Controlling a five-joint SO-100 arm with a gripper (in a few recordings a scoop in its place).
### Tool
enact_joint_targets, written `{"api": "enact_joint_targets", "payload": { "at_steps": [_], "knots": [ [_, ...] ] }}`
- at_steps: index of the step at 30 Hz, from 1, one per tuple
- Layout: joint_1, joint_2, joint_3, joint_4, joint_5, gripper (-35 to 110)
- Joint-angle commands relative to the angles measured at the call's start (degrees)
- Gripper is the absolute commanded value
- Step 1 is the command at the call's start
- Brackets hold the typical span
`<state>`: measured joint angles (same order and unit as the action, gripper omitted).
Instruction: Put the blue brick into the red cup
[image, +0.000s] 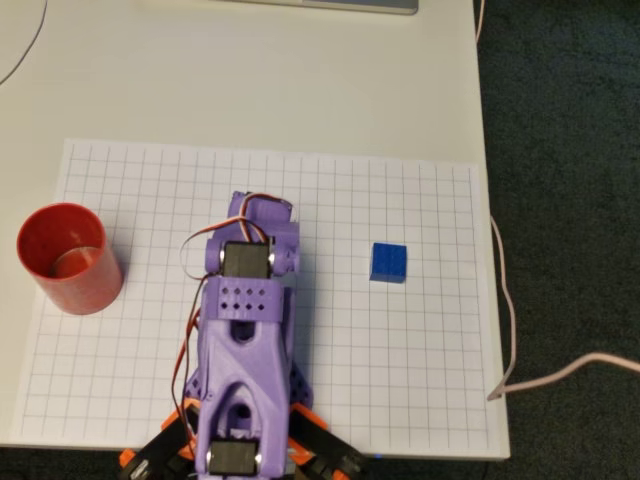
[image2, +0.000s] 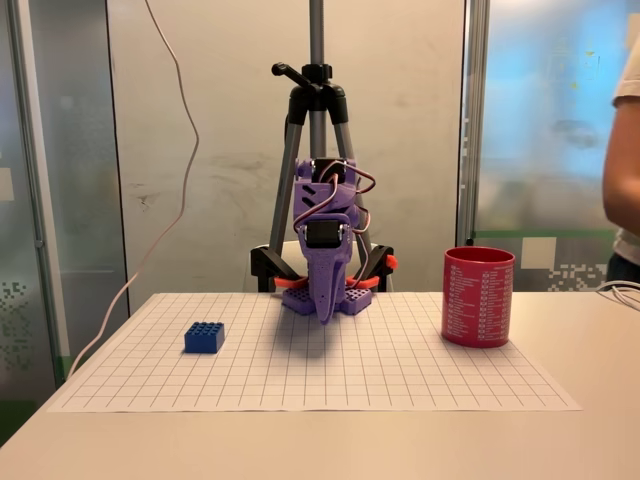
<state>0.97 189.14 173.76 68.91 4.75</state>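
we see the blue brick (image: 389, 262) lying studs up on the grid sheet (image: 400, 380), nearer its right edge in the overhead view. the red cup (image: 66, 258) stands upright at the sheet's left edge, well apart from the brick. between them our purple gripper (image2: 325, 312) points down with its fingers together, holding nothing.

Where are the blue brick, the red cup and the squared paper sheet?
blue brick (image: 388, 262): overhead view, studded top.
red cup (image2: 478, 297): fixed view, middle of its side wall.
squared paper sheet (image: 420, 370): overhead view, bare patch.
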Motion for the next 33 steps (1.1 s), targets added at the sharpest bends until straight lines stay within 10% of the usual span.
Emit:
{"api": "enact_joint_targets", "payload": {
  "at_steps": [1,33],
  "knots": [
    [-5.3,0.1,-0.1,-1.2,-8.6,0],
    [6.8,-0.2,-21.0,3.8,-12.1,0]
  ]
}}
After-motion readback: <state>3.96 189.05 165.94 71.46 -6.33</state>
